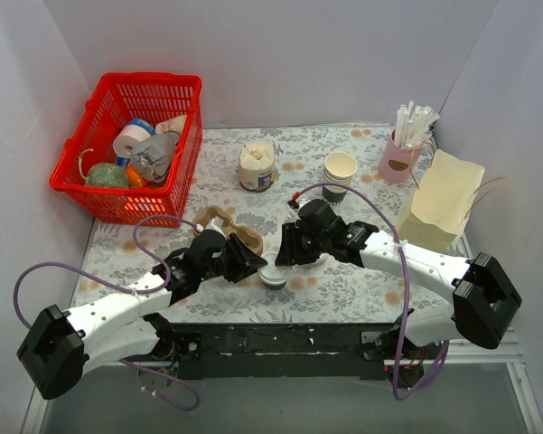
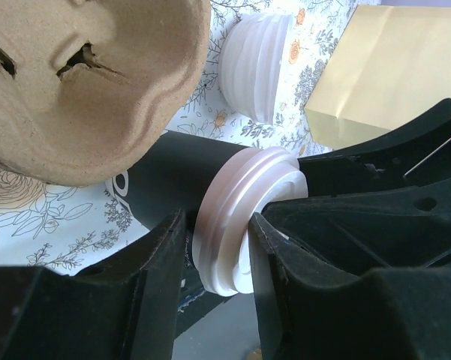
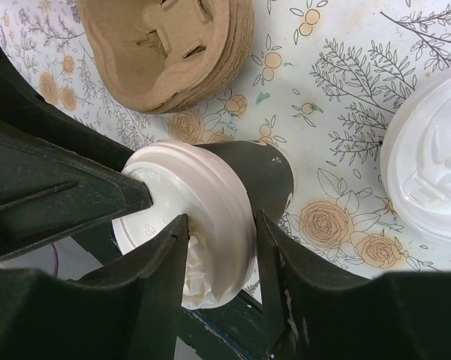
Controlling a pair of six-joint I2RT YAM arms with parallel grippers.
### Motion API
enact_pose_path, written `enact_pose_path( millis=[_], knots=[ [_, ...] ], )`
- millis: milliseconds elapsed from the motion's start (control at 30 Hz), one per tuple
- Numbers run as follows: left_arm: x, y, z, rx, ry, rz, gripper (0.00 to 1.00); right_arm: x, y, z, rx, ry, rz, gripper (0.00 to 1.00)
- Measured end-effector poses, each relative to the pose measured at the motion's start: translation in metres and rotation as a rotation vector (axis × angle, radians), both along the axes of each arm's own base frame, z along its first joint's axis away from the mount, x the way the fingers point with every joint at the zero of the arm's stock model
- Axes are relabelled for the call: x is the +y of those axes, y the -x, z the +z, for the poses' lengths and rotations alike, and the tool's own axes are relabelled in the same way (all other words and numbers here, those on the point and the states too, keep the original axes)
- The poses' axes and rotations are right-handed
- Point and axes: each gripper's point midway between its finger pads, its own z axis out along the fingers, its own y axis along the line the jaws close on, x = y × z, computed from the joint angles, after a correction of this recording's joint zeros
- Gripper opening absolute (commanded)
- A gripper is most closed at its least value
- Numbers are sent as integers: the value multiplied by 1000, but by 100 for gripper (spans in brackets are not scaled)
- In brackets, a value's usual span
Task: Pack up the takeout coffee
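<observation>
White lid, dark body: the coffee cup (image 1: pixel 273 277) stood upright near the front edge of the bench (image 1: pixel 343 291), between both arms. We saw the left pincer (image 2: pixel 216 255) clamped across the lid rim. The right pincer (image 3: pixel 221 251) was clamped on it from the opposite side, probably to steady it for a lift toward the cardboard tray (image 1: pixel 224 226). From above, the arms covered only the edges of the cup. We couldn't read the print on its side or see its base.
</observation>
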Motion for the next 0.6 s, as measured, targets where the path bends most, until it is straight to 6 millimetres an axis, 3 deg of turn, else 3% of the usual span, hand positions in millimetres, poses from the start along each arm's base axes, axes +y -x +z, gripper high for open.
enact_pose_path(
  millis=[133, 233, 433, 600],
  knots=[
    [-1, 2, -2, 22, 17, 0, 16, 1, 0, -5, 26, 6, 6, 44],
    [-1, 2, -3, 30, 32, 3, 1, 1, 0, -6, 41, 1, 11, 44],
    [-1, 4, -6, 35, 76, 12, 0, 2, 0, -6, 39, -8, 19, 45],
    [-1, 5, -4, 29, 113, 14, 0, 4, -1, 1, -9, -29, 61, 54]
  ],
)
